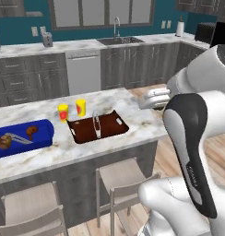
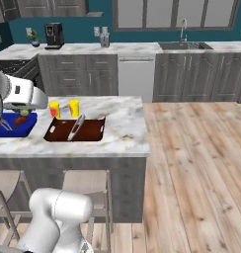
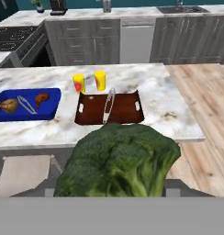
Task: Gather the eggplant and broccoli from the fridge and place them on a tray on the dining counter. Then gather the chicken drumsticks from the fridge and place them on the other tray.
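A big green broccoli [image 3: 120,160] sits right at the bottom of the hand view, covering the fingertips, and my gripper [image 1: 145,102] is shut on it. It hangs in the air on the near side of the dining counter [image 3: 164,98], above the stools. On the counter ahead lies a brown tray [image 3: 125,108] with metal tongs [image 3: 108,104] across it. To its left, a blue tray [image 3: 49,108] holds two chicken drumsticks [image 3: 41,97] and a second pair of tongs [image 3: 25,104]. The eggplant and the fridge are out of view.
Two yellow cups [image 3: 79,83] [image 3: 100,80] stand just behind the brown tray. Stools [image 1: 126,177] are tucked under the counter's near edge. Open wooden floor [image 2: 201,158] lies to the right. Grey cabinets, a dishwasher [image 1: 84,73] and a sink line the back wall.
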Motion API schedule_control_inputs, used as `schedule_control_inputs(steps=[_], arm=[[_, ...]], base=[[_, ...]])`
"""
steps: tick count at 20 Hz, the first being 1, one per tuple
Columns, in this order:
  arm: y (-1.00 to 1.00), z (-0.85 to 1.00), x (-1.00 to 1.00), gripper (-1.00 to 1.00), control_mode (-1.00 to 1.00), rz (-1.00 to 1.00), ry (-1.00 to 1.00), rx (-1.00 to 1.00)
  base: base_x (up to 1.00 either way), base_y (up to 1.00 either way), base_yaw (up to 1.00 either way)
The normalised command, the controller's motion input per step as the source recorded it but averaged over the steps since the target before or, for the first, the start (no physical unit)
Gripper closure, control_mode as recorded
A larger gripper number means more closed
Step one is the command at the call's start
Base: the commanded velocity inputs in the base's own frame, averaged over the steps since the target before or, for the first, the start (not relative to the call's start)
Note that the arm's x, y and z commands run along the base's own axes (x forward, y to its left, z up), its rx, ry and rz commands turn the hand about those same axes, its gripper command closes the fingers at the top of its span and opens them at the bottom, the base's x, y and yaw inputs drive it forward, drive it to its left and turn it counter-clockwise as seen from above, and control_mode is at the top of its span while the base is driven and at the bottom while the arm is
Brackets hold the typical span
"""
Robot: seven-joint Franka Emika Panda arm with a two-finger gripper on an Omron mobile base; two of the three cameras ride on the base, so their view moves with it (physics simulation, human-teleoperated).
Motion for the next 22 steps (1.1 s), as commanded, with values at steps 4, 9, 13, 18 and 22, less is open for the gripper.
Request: schedule_control_inputs(steps=[4, 9, 13, 18, 22], arm=[[0.31, -0.72, 0.31, 1.00, -1.00, 0.05, 0.30, 0.00], [0.36, -0.50, 0.17, 1.00, -1.00, 0.02, 0.12, -0.01], [0.34, -0.47, 0.41, 1.00, -1.00, 0.00, 0.05, 0.00], [0.19, -0.48, 0.57, 1.00, -1.00, 0.00, 0.00, 0.00], [0.17, -0.45, 0.74, 1.00, -1.00, 0.00, 0.01, -0.02]], base=[[0.00, 0.00, 0.00], [0.00, 0.00, 0.00], [0.00, 0.00, 0.00], [0.00, 0.00, 0.00], [0.00, 0.00, 0.00]])
